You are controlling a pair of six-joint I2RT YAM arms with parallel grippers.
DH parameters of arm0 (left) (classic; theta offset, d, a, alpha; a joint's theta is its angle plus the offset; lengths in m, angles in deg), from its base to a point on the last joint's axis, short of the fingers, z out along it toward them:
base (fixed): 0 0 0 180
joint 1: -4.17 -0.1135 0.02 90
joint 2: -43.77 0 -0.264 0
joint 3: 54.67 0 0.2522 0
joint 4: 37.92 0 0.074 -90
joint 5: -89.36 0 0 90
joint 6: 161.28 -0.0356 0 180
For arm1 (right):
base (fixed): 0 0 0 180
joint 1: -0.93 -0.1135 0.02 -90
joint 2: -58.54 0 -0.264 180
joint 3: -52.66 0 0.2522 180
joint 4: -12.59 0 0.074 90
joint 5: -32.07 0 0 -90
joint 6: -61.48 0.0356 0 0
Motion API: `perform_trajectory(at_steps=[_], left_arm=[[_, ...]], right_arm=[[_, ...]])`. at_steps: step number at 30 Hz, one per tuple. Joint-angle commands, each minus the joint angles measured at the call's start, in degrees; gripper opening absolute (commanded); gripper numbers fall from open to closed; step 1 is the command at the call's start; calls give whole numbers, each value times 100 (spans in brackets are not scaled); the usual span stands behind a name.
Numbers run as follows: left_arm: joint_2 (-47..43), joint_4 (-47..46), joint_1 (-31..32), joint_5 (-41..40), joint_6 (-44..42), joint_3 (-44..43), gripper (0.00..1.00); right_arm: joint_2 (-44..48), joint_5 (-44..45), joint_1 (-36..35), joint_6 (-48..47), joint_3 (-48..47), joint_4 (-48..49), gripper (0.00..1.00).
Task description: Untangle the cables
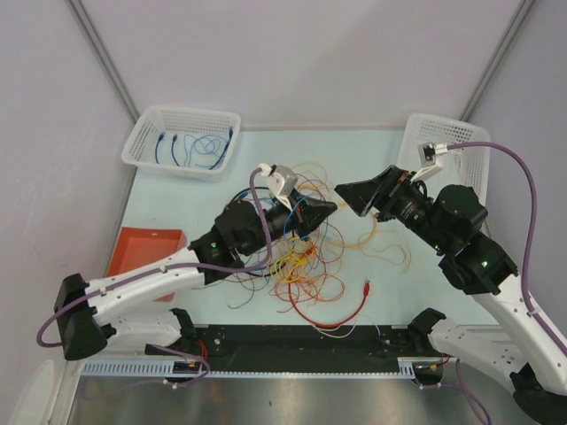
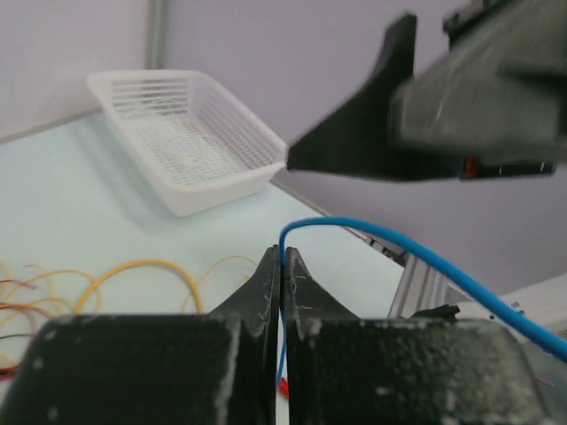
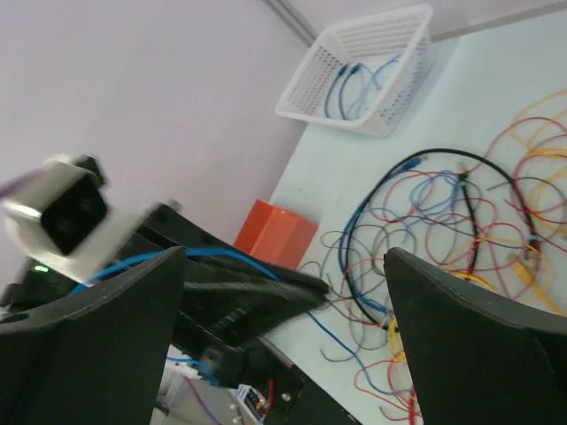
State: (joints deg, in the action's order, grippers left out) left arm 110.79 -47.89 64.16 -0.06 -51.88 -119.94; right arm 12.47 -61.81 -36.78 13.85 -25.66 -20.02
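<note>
The cables (image 1: 301, 257) lie in a tangled pile of red, blue, yellow, orange and black wire at the table's middle, and they also show in the right wrist view (image 3: 461, 221). My left gripper (image 1: 331, 209) hovers over the pile's far side. In the left wrist view it (image 2: 282, 255) is shut on a thin blue cable (image 2: 416, 252) that arcs off to the right. My right gripper (image 1: 344, 191) faces it, tips almost touching. Its jaws (image 3: 285, 257) stand wide open, on either side of the left gripper's tip (image 3: 266, 288) and the blue cable (image 3: 217, 255).
A white basket (image 1: 142, 142) at the back left holds several blue cables (image 1: 199, 146). A second white basket (image 1: 415, 142) stands at the back right. An orange tray (image 1: 146, 248) sits at the left edge. A red cable with a plug tip (image 1: 359, 301) lies near the front.
</note>
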Motion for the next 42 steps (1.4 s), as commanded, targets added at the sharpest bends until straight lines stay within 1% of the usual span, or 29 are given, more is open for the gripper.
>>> perform_trajectory(at_steps=[1, 2, 3, 4, 5, 7, 8, 11, 12, 13, 14, 15, 16, 17, 18, 19, 21, 22, 25, 26, 28, 29, 33, 35, 38, 39, 40, 41, 42], left_arm=[[-435, 2248, -364, -673, -173, -1166, 0], [-497, 2328, -635, -647, -112, -1264, 0], [-610, 2642, -785, -612, 45, -1335, 0], [-664, 2741, -926, -559, 125, -1458, 0], [-708, 2820, -1249, -550, 213, -1520, 0], [-752, 3119, -1611, -480, 415, -1730, 0], [-717, 3250, -1952, -471, 477, -1818, 0], [-349, 4058, -2631, -532, 547, -2476, 0], [-209, 4504, -2798, -567, 574, -2905, 0], [149, 4761, -2965, -646, 600, -3144, 0], [327, 4981, -3297, -682, 609, -3390, 0], [546, 5348, -3457, -691, 670, -3862, 0], [905, 5543, -3789, -682, 766, -4093, 0], [1092, 5667, -3967, -456, 854, -4296, 0], [1233, 5703, -4116, -375, 977, -4593, 0], [1486, 5695, -4387, -322, 1056, -4718, 0], [1716, 5502, -4661, -120, 1268, -4982, 0], [1865, 5458, -4915, -102, 1347, -5079, 0], [2454, 5317, -5381, 109, 1619, -5474, 0], [2778, 5326, -5479, 135, 1768, -5580, 0], [3052, 5238, -5725, 188, 1909, -5800, 0], [3193, 5081, -5787, 188, 2058, -5835, 0], [3903, 4553, -5928, 22, 2191, -6028, 0], [4160, 4386, -5928, -285, 2130, -6213, 0], [4704, 4350, -5928, -821, 2086, -6591, 0], [4819, 4324, -5937, -936, 2068, -6740, 3], [5029, 4298, -5963, -998, 2059, -6819, 12], [5118, 4289, -5981, -1085, 2033, -6898, 33], [5188, 4341, -5981, -1199, 2050, -7030, 38]], right_arm=[[229, 730, -25, -431, -207, -759, 100], [255, 809, -25, -466, -207, -830, 100], [308, 932, -25, -536, -207, -909, 100], [335, 968, -17, -580, -207, -1005, 100], [370, 1003, -17, -616, -207, -1059, 100], [431, 1108, -17, -677, -198, -1164, 100], [449, 1126, -25, -695, -207, -1208, 100], [537, 1205, -17, -791, -172, -1331, 100], [563, 1214, -17, -826, -154, -1349, 100], [616, 1232, -17, -836, -137, -1358, 99], [634, 1249, -17, -844, -119, -1367, 99], [651, 1258, -17, -870, -93, -1367, 99], [686, 1267, -8, -871, -75, -1367, 99], [686, 1276, -8, -871, -75, -1367, 99], [686, 1258, -8, -862, -66, -1349, 99], [695, 1241, 1, -914, -66, -1323, 99], [678, 1127, 1, -976, -66, -1227, 99], [660, 1083, 10, -1011, -66, -1200, 99], [581, 933, 18, -1046, -66, -1243, 99], [537, 933, 27, -1064, -66, -1279, 99], [511, 933, 36, -1090, -66, -1358, 99], [519, 968, 45, -1134, -66, -1375, 99], [467, 1214, 45, -1283, 65, -1306, 99], [458, 1415, 54, -1345, 214, -1244, 99], [423, 1487, 124, -1424, 399, -1051, 99], [397, 1487, 124, -1433, 495, -972, 99], [327, 1469, 124, -1442, 523, -945, 99], [274, 1460, 141, -1442, 549, -893, 99], [230, 1469, 150, -1442, 584, -883, 99]])
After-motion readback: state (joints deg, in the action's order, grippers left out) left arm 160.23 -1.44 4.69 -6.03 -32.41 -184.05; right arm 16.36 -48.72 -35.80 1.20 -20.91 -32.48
